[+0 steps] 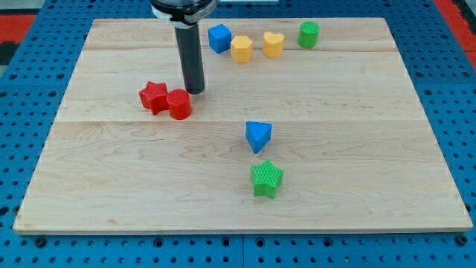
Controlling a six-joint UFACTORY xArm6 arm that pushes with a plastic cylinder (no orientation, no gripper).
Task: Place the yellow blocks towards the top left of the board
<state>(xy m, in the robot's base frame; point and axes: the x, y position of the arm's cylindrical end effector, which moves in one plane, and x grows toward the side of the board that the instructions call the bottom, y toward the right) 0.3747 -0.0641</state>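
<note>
Two yellow blocks near the view's top edge of the board, right of centre. Yellow hexagonal block (241, 48): six-sided prism, standing flat, on the view's left of the pair. Yellow heart-shaped block (273, 44): lobed top face up, also flat, just to the view's right. Small gap between them, not touching. Both ridged, same matte yellow.

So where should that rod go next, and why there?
Probably up and rightward, around to the right side of the yellow blocks. My tip sits beside the red blocks, left of and below the yellow ones, so it cannot push them leftward yet.
</note>
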